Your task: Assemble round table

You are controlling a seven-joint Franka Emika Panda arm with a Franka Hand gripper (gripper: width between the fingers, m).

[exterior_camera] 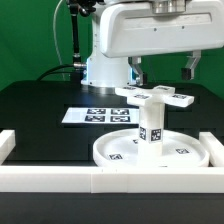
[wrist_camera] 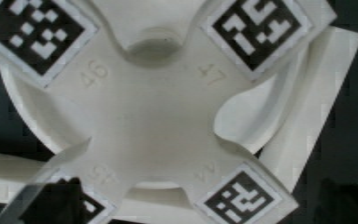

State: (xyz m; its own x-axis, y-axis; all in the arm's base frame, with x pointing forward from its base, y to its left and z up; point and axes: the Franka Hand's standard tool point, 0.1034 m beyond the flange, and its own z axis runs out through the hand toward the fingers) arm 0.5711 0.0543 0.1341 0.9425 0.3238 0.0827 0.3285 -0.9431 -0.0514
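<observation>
Looking like the end effector (exterior_camera: 163,75) hangs spread above the base piece (exterior_camera: 156,97), so I'd center over the post (exterior_camera: 150,126) before pinching.

- large round rimmed white plastic disc (exterior_camera: 105,148): smooth, faintly shiny.
- short cylindrical white plastic post (exterior_camera: 151,122): smooth, matt.
- flat elongated white plastic base piece (exterior_camera: 158,95): smooth, matt.
- black table top (exterior_camera: 40,110): matt.

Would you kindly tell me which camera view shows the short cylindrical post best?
The exterior view: the post stands upright on the round disc, with its tags visible. In the wrist view, the base piece hides it.
</observation>
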